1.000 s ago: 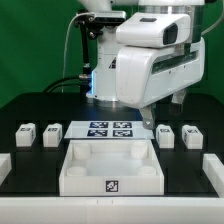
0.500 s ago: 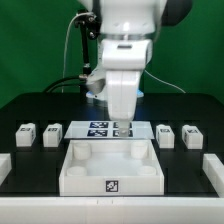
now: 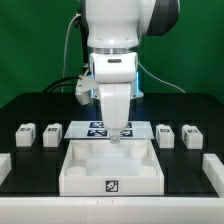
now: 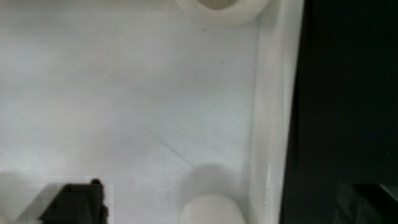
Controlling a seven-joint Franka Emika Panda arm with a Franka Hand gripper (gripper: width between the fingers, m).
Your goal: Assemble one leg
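No letters, numbers or brand names legible anywhere. Only black-and-white square tags (image 3: pixel 112 184) to report: one on the front wall of the tray (image 3: pixel 85 182), several on the marker board (image 3: pixel 97 128), one on each of four small white blocks (image 3: pixel 25 131) (image 3: pixel 52 132) (image 3: pixel 165 132) (image 3: pixel 190 132). Patterns too small to decipher.

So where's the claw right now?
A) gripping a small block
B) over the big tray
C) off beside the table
B: the gripper hangs open over the tray, holding nothing.
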